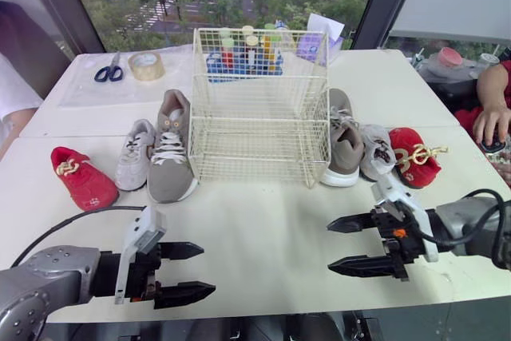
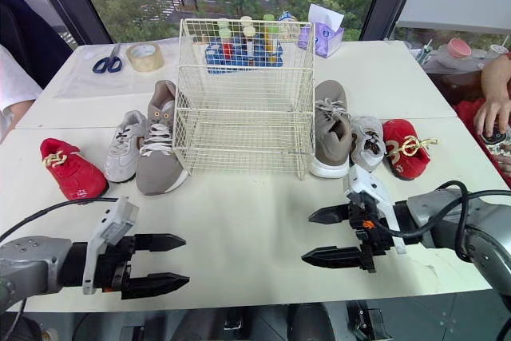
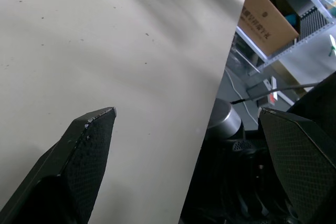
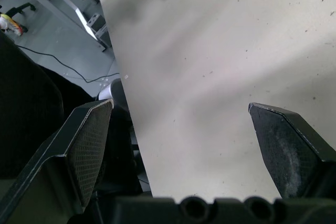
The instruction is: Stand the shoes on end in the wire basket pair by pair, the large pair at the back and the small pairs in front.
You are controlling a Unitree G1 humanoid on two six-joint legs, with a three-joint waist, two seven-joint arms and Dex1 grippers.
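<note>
The cream wire basket (image 1: 259,109) stands empty mid-table, open top up, no shoe in it yet. The big pair goes in first, at the back. One large taupe lace-up sneaker (image 1: 170,149) lies just beside the basket's left wall and its taupe mate (image 1: 343,140) just beside the right wall. Both sit flat on their soles, long axis running away from me, the left one's toe toward me, the right one's heel toward me. Outward on the left are a small pale-grey sneaker (image 1: 136,153) and then a small red shoe with a gold lace (image 1: 84,177). Outward on the right are a small grey sneaker (image 1: 375,152) and then a second red shoe (image 1: 413,156). My left claw (image 1: 207,267) is low over the white table (image 1: 263,221) near its front edge, fingers spread, holding nothing. My right claw (image 1: 330,246) is the same, spread and empty. The left taupe sneaker lies ahead of my left claw and a bit to its left, toe end nearest, so that arm is the closer one for it. The mate lies nearly straight ahead of my right claw. I judge each needs a reach forward along the shoe's length. A person's hand (image 1: 491,125) rests at the table's far right.
</note>
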